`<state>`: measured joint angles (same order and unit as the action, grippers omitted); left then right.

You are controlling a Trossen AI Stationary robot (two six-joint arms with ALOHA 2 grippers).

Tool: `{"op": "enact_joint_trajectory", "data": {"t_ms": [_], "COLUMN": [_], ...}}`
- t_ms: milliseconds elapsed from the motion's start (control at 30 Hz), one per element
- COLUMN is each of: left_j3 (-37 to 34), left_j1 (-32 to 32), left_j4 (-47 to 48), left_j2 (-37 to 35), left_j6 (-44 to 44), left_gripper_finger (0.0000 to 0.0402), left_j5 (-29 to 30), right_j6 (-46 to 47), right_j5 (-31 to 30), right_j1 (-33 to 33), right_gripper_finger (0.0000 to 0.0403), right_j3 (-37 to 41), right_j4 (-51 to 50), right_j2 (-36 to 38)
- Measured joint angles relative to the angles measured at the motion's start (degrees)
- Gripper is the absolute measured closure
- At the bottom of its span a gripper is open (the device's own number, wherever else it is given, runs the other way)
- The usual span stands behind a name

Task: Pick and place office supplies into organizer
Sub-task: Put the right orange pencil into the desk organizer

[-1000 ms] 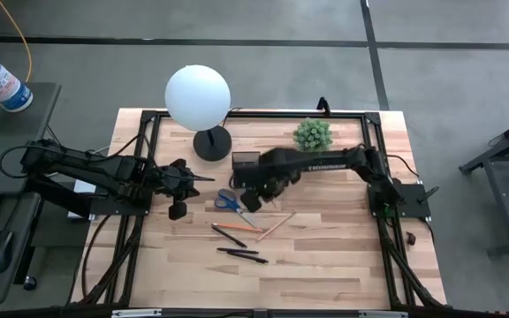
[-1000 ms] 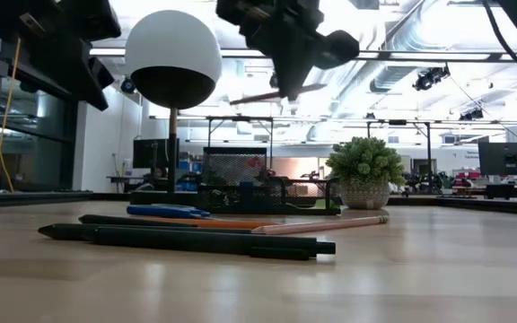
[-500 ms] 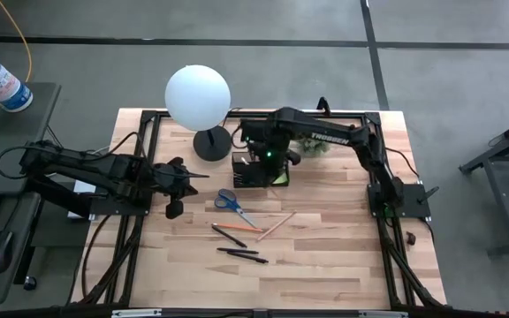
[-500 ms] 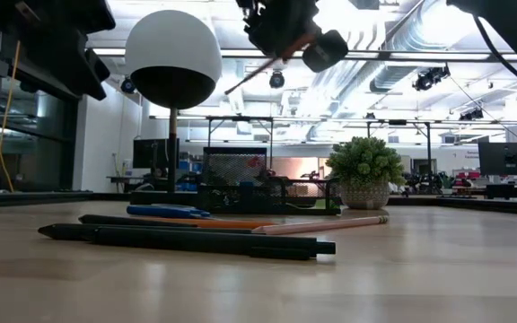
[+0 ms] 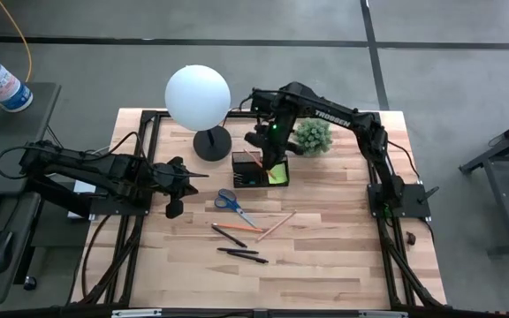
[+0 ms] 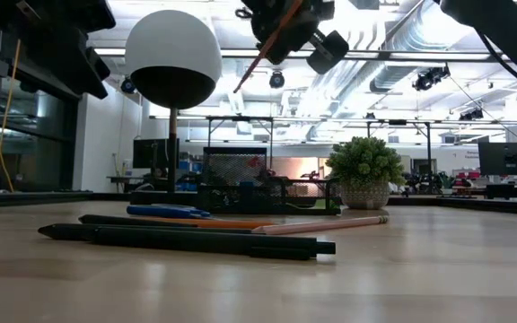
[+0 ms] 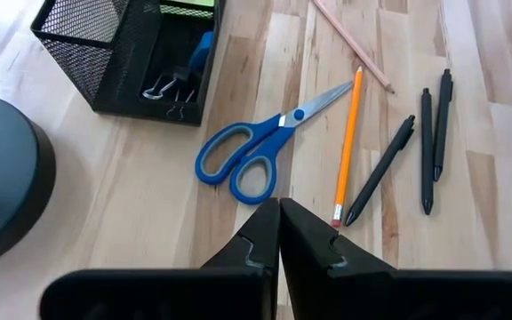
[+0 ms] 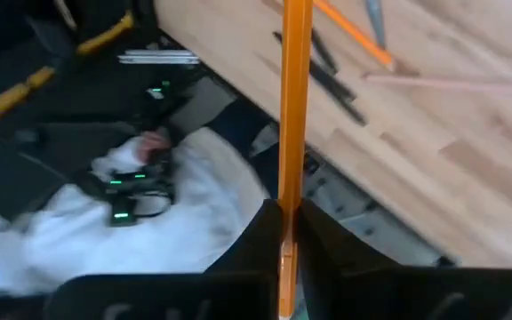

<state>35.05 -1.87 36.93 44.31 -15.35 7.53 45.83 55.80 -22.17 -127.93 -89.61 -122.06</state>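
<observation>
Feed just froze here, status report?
Right gripper shut on orange pencil, high above organizer. Left gripper shut, empty, parked near scissors. Lamp close beside organizer.

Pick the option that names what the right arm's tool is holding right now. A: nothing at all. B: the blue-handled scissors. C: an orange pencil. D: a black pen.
C: the right tool is shut on an orange pencil, raised near the organizer; the scissors lie on the table.
</observation>
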Motion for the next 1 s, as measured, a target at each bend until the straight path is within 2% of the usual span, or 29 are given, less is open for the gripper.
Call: {"op": "enact_joint_trajectory", "data": {"t_ms": [167, 367, 533, 1000], "left_j3": [0.0, 0.0, 0.0, 0.0], "left_j1": [0.0, 0.0, 0.0, 0.0], "left_j4": [-0.4, -0.8, -0.9, -0.9], "left_j2": [0.0, 0.0, 0.0, 0.0], "left_j6": [0.1, 0.1, 0.1, 1.0], "left_gripper_finger": [0.0401, 0.0401, 0.0401, 0.0401], "left_j5": [1.0, 1.1, 1.1, 2.7], "right_j6": [5.2, 6.9, 7.6, 10.3], "right_j5": [6.9, 12.8, 13.1, 12.1], "right_j1": [-2.2, -2.6, -3.4, -5.4], "right_gripper_finger": [0.0397, 0.0397, 0.0396, 0.0396], "right_j3": [4.8, 13.2, 16.1, 15.6], "right_j4": [0.3, 2.7, 3.7, 6.0], "right_j2": [0.0, 0.0, 0.0, -2.2]}}
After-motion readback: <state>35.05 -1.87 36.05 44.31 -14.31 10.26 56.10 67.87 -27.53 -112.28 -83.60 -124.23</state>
